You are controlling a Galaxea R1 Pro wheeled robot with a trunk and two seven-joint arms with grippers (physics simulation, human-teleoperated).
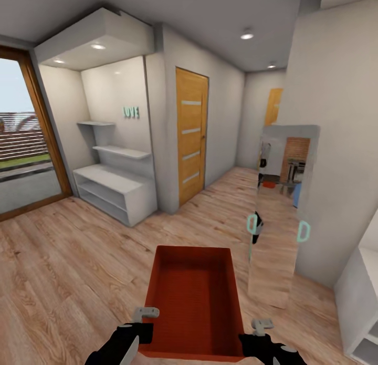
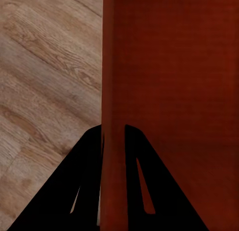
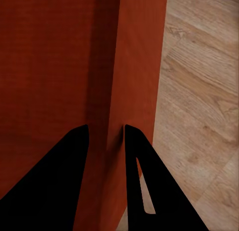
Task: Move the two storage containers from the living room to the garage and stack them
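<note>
One orange-red storage container, open-topped and with nothing in it, is carried in front of me above the light wood plank floor. My left gripper is shut on its left wall near the close corner. In the left wrist view the black fingers straddle that thin wall. My right gripper is shut on the right wall in the same way. The right wrist view has its fingers either side of the wall.
A wood-panelled door stands ahead in a white wall. A white shelf unit fills the alcove at left, beside a glazed door. At right stand a tall mirror panel and a white cabinet. A hallway runs ahead between them.
</note>
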